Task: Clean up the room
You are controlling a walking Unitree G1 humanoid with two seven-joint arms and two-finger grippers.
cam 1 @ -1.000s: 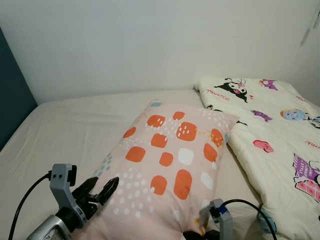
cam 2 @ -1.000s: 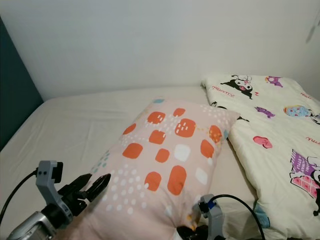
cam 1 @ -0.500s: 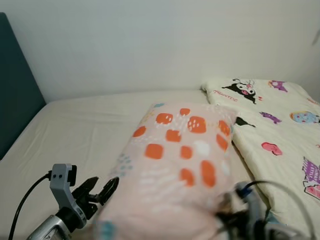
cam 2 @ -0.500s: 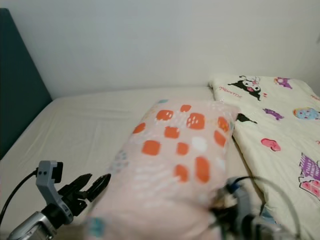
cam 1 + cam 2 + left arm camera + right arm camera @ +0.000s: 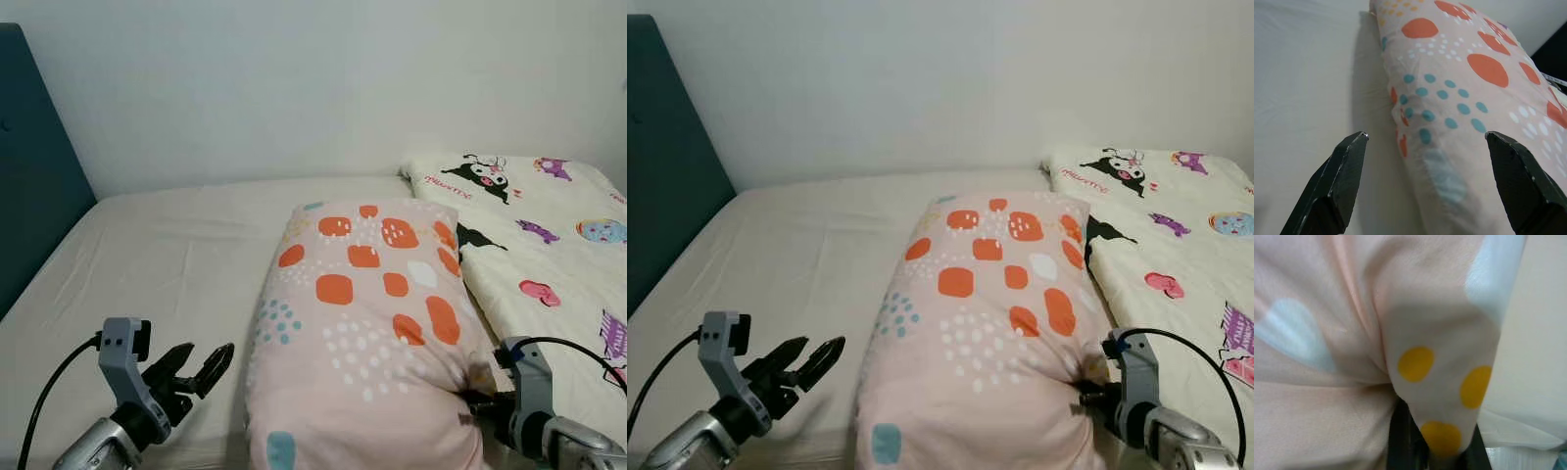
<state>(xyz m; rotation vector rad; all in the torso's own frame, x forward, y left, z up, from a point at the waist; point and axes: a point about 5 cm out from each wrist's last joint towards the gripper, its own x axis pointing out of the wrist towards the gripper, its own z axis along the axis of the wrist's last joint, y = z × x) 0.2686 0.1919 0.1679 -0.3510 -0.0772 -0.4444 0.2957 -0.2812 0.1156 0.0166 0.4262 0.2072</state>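
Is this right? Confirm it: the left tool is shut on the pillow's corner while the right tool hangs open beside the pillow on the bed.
No, the sides are swapped. The right tool is shut on the pillow's corner, as the right wrist view shows, with fabric bunched between its fingers. The left tool hangs open beside the pillow on the bed, seen in the left wrist view.

Right gripper [image 5: 1087, 394] fingertips are buried in bunched pillow [image 5: 989, 313] fabric; the pillow's near end runs off-frame.
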